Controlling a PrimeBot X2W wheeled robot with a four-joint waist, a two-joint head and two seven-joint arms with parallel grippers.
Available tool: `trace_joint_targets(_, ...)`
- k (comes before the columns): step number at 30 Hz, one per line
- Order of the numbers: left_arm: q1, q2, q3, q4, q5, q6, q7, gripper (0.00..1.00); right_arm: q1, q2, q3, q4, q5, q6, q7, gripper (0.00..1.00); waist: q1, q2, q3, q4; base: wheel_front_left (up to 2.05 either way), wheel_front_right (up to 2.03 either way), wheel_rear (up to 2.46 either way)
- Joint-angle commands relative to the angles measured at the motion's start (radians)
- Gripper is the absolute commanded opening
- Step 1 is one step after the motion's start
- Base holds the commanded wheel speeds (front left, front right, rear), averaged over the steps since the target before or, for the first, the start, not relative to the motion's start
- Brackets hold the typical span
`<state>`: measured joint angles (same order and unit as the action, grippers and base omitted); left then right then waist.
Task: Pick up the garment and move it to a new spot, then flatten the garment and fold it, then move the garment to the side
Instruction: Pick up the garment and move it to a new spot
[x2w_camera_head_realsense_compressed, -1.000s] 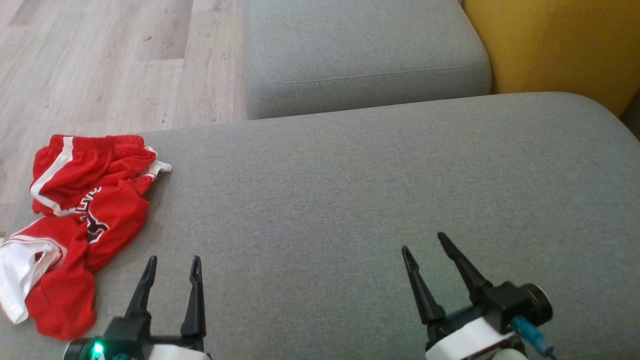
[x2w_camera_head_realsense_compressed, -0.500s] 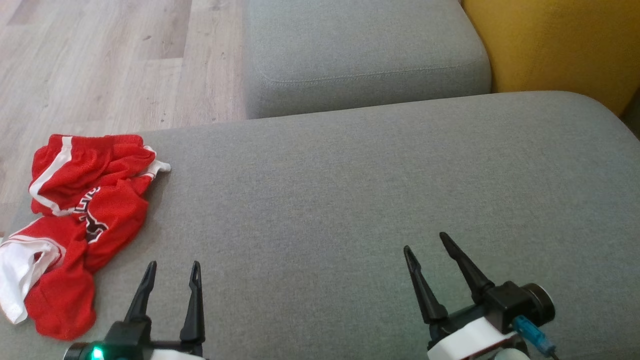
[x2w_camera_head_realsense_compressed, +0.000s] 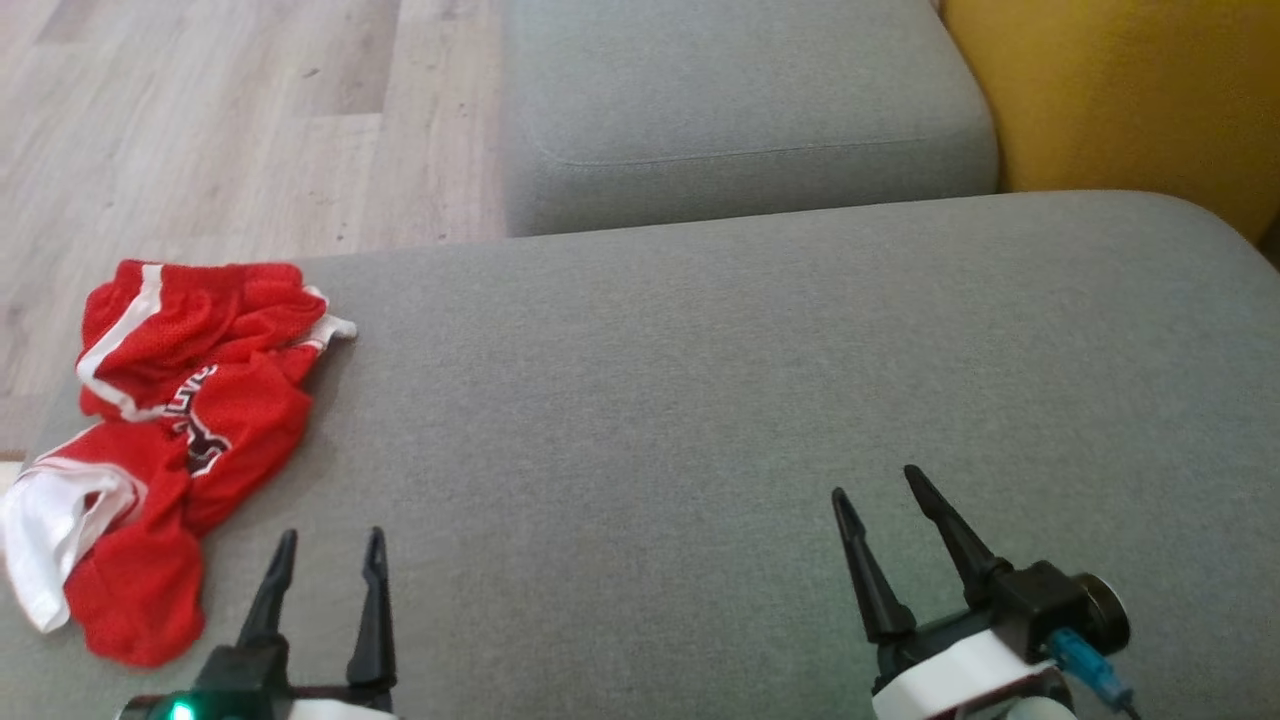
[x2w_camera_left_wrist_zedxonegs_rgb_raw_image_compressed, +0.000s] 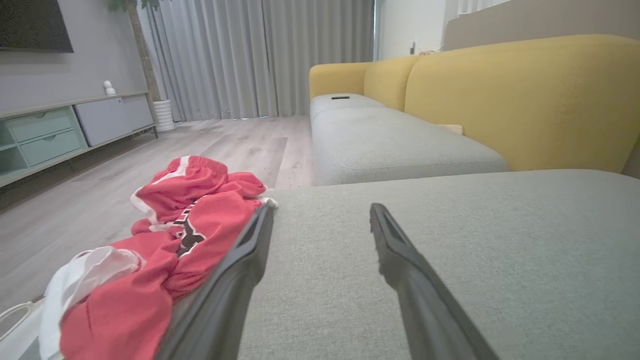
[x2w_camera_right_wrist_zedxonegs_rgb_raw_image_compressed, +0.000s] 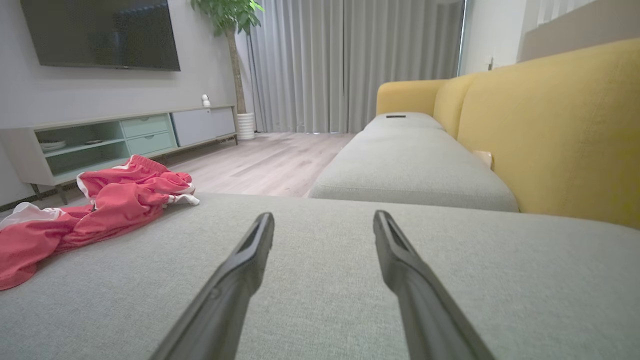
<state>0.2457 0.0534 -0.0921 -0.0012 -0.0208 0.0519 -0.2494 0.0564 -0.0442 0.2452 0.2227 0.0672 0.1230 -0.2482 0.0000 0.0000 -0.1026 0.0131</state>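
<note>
The garment (x2w_camera_head_realsense_compressed: 180, 430) is a pair of red mesh shorts with white trim and a dark logo, lying crumpled at the left edge of the grey sofa cushion (x2w_camera_head_realsense_compressed: 700, 400). It also shows as a red heap, the garment (x2w_camera_left_wrist_zedxonegs_rgb_raw_image_compressed: 165, 235) in the left wrist view and the garment (x2w_camera_right_wrist_zedxonegs_rgb_raw_image_compressed: 100, 205) at the left of the right wrist view. My left gripper (x2w_camera_head_realsense_compressed: 330, 545) is open just right of the shorts, above the cushion, holding nothing. My right gripper (x2w_camera_head_realsense_compressed: 880, 485) is open over the cushion's right half, far from the shorts.
A second grey seat cushion (x2w_camera_head_realsense_compressed: 740, 110) lies beyond the one I work over, with the yellow sofa back (x2w_camera_head_realsense_compressed: 1130, 90) to the right. Wooden floor (x2w_camera_head_realsense_compressed: 200, 130) drops off past the cushion's left edge. A TV cabinet (x2w_camera_right_wrist_zedxonegs_rgb_raw_image_compressed: 125, 135) stands across the room.
The head camera has shifted a little, so the whole picture sits slightly turned and to the right. The left gripper has drawn back slightly toward the bottom edge. The garment lies as before.
</note>
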Motion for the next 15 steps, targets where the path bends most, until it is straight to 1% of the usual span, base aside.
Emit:
trace_joint_targets(1, -0.037, 0.001, 0.037, -0.032, -0.006, 0.007, -0.012, 1.0, -0.022, -0.006, 0.015, -0.03, 0.01, 0.008, -0.014, 1.0, 0.0, 0.0, 0.002, 0.008, 0.0, 0.0, 0.0)
trace_joint_targets(6, -0.034, -0.001, 0.047, -0.029, -0.005, 0.008, -0.012, 1.0, -0.009, -0.006, 0.006, -0.028, 0.031, 0.008, -0.014, 1.0, 0.0, 0.0, 0.004, 0.053, 0.0, 0.0, 0.0)
trace_joint_targets(15, -0.023, -0.002, 0.066, -0.026, -0.001, 0.014, -0.012, 1.0, 0.008, -0.006, 0.013, -0.031, 0.046, 0.008, -0.014, 1.0, 0.0, 0.0, -0.006, 0.157, 0.0, 0.0, 0.0)
